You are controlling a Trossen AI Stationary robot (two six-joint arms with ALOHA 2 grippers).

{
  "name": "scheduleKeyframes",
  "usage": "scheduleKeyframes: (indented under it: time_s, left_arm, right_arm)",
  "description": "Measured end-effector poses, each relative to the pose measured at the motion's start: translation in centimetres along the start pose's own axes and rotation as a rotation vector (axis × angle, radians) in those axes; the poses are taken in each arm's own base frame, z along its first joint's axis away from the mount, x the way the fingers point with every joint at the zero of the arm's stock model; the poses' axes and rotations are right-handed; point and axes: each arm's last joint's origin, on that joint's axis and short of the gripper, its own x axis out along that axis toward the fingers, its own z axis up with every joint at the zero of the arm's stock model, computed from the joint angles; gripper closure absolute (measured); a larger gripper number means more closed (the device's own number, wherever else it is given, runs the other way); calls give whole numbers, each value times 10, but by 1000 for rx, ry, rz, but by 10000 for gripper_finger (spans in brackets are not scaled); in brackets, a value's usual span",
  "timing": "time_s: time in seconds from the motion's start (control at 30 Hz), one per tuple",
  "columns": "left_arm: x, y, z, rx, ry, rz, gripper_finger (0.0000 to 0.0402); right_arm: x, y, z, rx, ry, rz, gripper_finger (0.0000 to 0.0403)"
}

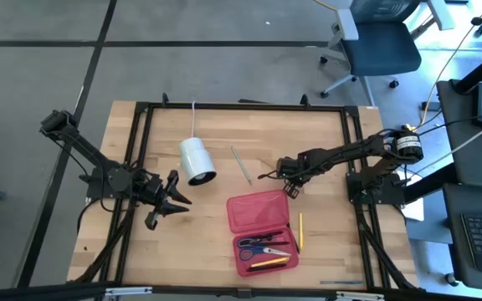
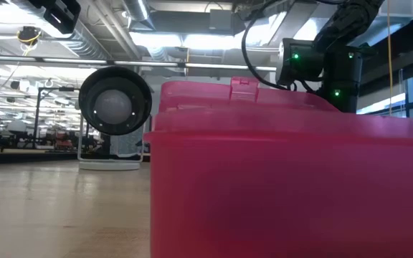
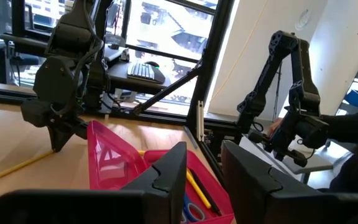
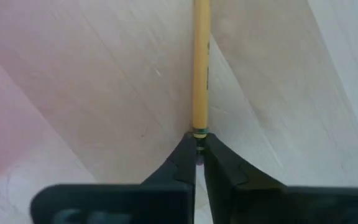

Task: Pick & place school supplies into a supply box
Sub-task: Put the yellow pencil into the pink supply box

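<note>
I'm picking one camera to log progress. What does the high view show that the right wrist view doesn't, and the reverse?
Only the high view shows the open red translucent plastic case holding blue-handled scissors, the white cylinder, a thin green pencil and the left claw.

Only the right wrist view shows the right claw shut on a yellow pencil's end.

Both show the wooden tabletop.

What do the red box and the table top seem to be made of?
Box: probably plastic, glossy and translucent; in the low view light glows through its wall and the hinged lid has moulded rounded corners. Table top: looks like wood, pale and matte, with visible grain and plank lines.
</note>
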Motion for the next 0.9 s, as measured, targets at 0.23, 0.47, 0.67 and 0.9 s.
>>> scheduleKeyframes:
  time_s: [0.23,0.47,0.67,0.9]
  left_arm:
    - [0,0,0,0,0,0,310]
    - [0,0,0,0,0,0,307]
    - [0,0,0,0,0,0,311]
    - [0,0,0,0,0,0,307]
  right_arm:
    - [0,0,0,6,2,3,379]
    - [0,0,0,7,2,3,380]
    - [0,0,0,22,2,3,380]
    - [0,0,1,35,2,3,381]
